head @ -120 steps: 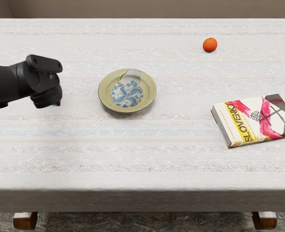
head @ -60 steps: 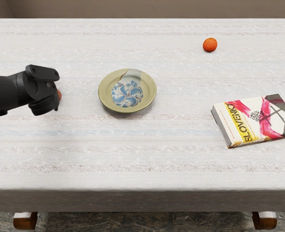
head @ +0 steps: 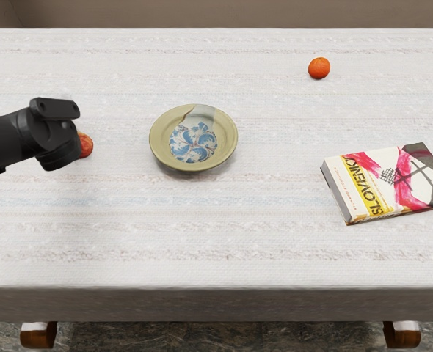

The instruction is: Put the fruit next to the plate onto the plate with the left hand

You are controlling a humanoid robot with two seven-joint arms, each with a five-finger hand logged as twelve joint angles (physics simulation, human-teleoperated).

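I am working the left hand (head: 53,136) at the small red fruit (head: 86,144), which is showing at the hand's right edge, low over the worktop (head: 216,242) and left of the plate (head: 156,139). I cannot tell whether the hand is gripping it or merely pressing against it. I am judging that I need the fruit properly enclosed before lifting. Then comes a low carry rightward, letting go over the plate's middle so it is not rolling off.
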